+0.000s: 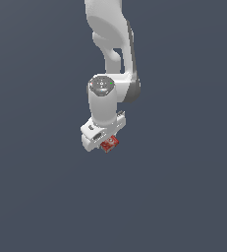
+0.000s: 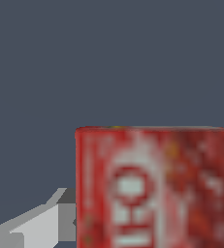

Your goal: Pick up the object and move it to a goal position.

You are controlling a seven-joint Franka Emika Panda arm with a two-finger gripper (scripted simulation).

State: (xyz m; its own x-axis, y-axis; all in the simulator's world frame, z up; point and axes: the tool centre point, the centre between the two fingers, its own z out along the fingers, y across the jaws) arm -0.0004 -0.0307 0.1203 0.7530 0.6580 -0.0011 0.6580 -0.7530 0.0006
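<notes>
Plain dark blue-grey background fills both views, with no edge, line or other item visible on it.

From the top of the exterior view a white robot arm with rounded, smooth segments (image 1: 107, 59) reaches down toward the middle of the picture. At its lower end sits the white gripper (image 1: 104, 140), seen mostly from above and turned at an angle. The small flat red rectangular box with white lettering (image 1: 109, 143) shows partly under the gripper body, on the side toward the exterior view's right. Most of the box is covered by the gripper in this view.

The wrist view shows the same red box (image 2: 157, 189) very close to the camera, so its printed face is blurred and the white marks cannot be read. One light grey gripper finger (image 2: 40, 223) touches the side of the box. The other finger is not visible in the picture.

The jaws appear to be pinching the box between them, since it sits right at the fingers and one finger presses against its side.
</notes>
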